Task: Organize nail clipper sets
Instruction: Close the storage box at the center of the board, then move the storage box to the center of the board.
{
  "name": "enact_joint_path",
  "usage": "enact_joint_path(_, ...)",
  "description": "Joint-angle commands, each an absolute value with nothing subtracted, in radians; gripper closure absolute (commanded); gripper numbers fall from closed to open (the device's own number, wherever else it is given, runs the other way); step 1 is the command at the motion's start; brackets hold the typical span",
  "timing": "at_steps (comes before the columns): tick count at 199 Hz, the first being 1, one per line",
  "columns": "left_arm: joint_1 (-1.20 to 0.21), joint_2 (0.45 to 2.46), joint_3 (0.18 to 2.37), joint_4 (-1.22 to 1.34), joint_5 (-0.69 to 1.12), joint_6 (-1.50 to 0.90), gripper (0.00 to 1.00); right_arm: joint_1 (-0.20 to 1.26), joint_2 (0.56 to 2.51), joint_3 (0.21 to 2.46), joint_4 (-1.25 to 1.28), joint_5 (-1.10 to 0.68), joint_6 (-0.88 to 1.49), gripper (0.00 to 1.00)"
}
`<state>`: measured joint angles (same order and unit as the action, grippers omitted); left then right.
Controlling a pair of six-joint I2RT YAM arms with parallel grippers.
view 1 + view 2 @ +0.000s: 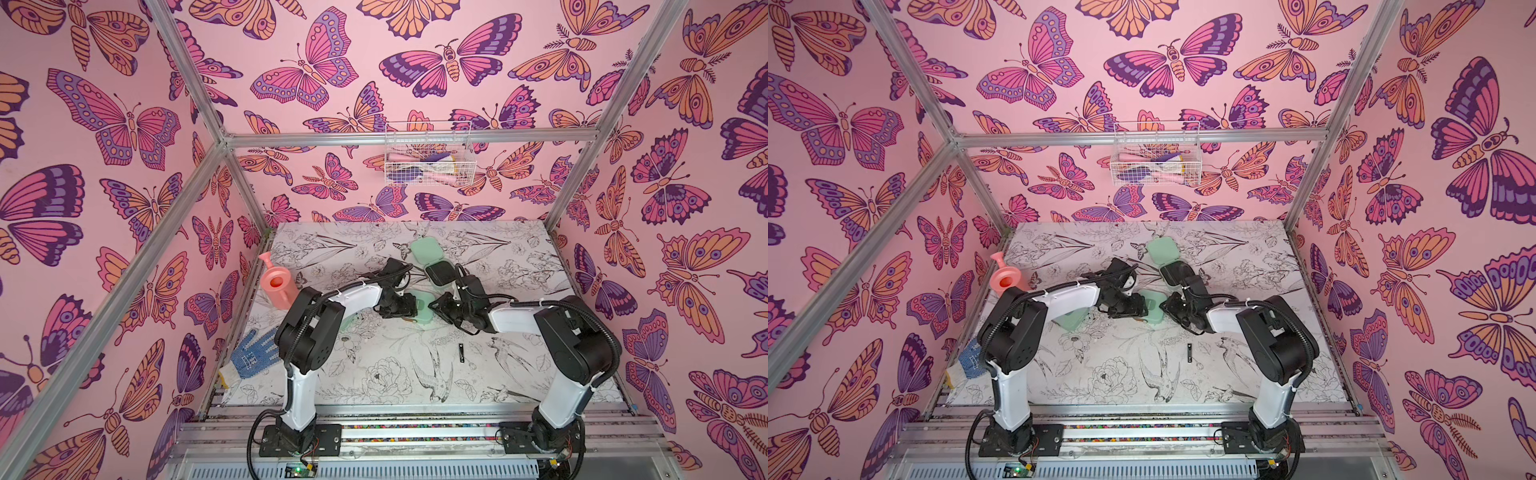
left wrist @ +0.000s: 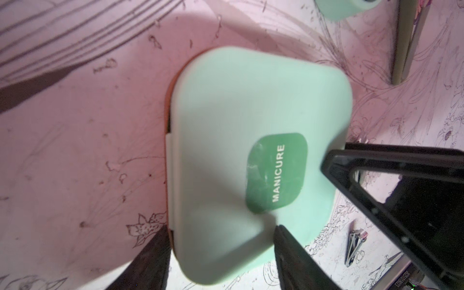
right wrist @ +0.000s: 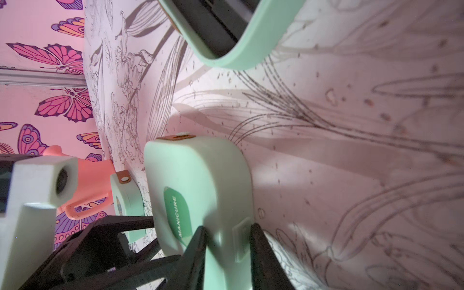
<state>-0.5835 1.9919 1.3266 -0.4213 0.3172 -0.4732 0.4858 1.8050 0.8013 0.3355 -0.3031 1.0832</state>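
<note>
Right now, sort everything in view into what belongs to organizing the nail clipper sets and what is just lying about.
Belongs to the job: open case; closed case, clamped in the right gripper; third case, partly hidden; loose clipper.
Just lying about: pink watering can; blue glove; wall basket.

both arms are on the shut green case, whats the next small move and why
Probably back the left gripper off: the right gripper pinches the closed case across lid and base at its latch, while left fingers merely straddle a corner.
</note>
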Motion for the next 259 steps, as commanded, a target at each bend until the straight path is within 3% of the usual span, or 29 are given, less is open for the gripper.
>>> enact_joint_path(1,-0.621,2.062,1.307,-0.419,0.383,-0.449,0.36,0.535,1.894,0.758,0.341,-0.369,1.145,0.71)
enact_joint_path(61,-0.618,1.997,1.287,-0.424,0.316,-0.457,0.35,0.535,1.869,0.824,0.184,-0.347,1.044,0.66)
enact_joint_path(98,-0.606,1.869,1.293,-0.456,0.199,-0.463,0.27,0.539,1.905,0.852,0.184,-0.364,1.046,0.66)
enact_joint_path(120,-0.600,1.791,1.312,-0.496,0.126,-0.451,0.16,0.556,1.906,0.855,0.189,-0.352,1.060,0.66)
enact_joint_path(124,-0.598,1.778,1.318,-0.505,0.115,-0.449,0.02,0.559,1.907,0.858,0.188,-0.351,1.060,0.66)
enact_joint_path(126,-0.598,1.771,1.319,-0.510,0.110,-0.447,0.00,0.562,1.908,0.860,0.187,-0.350,1.062,0.66)
enact_joint_path(225,-0.588,1.476,1.233,-0.591,0.079,-0.451,0.01,0.740,2.115,1.171,0.164,-0.292,1.157,0.68)
enact_joint_path(259,-0.587,1.451,1.209,-0.587,0.117,-0.471,0.00,0.729,2.065,1.241,0.033,-0.255,1.055,0.66)
